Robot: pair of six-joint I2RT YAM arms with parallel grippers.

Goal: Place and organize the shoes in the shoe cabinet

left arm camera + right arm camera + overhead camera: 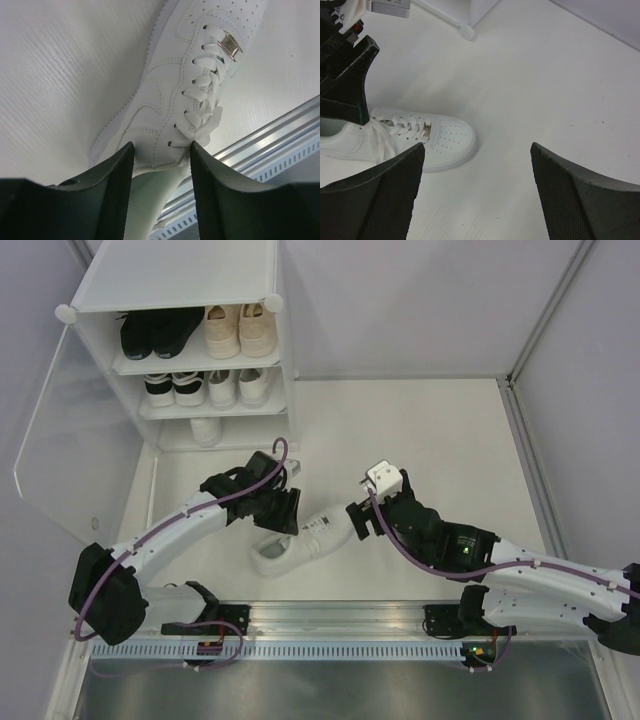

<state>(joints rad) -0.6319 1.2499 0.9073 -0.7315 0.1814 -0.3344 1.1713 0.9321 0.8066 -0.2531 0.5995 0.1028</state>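
A white lace-up shoe (306,540) lies on the white table between both arms, toe pointing right. My left gripper (288,512) is at its heel end. In the left wrist view its fingers (116,167) are on both sides of the shoe's collar (160,100), closing on it. My right gripper (356,521) is open and empty just past the toe, which shows in its view (447,136). The shoe cabinet (180,270) stands at the far left. It holds a black pair (158,332), a beige pair (240,328), a black-and-white pair (173,387), a white pair (238,386) and one white shoe (206,430) at the bottom.
The cabinet's frosted door (70,440) is swung open toward the near left, beside my left arm. A metal rail (340,618) runs along the near table edge. White walls enclose the table at the back and right. A cabinet corner foot (466,32) shows in the right wrist view.
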